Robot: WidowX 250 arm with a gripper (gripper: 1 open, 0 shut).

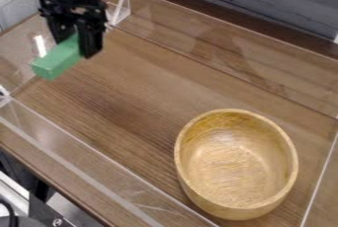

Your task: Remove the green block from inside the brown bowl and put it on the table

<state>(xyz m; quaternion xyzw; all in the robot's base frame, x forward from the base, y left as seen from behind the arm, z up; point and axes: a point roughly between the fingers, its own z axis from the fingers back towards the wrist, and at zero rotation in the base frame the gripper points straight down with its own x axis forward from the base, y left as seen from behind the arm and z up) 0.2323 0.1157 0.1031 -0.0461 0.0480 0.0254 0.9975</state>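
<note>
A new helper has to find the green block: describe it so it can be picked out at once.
Start at the wood-grain table with low clear walls and go to its far left corner, across from the empty wooden bowl. There the black pincer holds the green block by one end. It is the only bright green thing in view.

Quick count from my side: one green block (54,61), one brown bowl (238,163) (nothing lying inside it that I can see), one table (145,93). One gripper (82,43), mine, with two dark fingers (93,36) showing. Clear plastic walls (79,147) edging the table: I count at least three sides, the rest run out of view.
</note>
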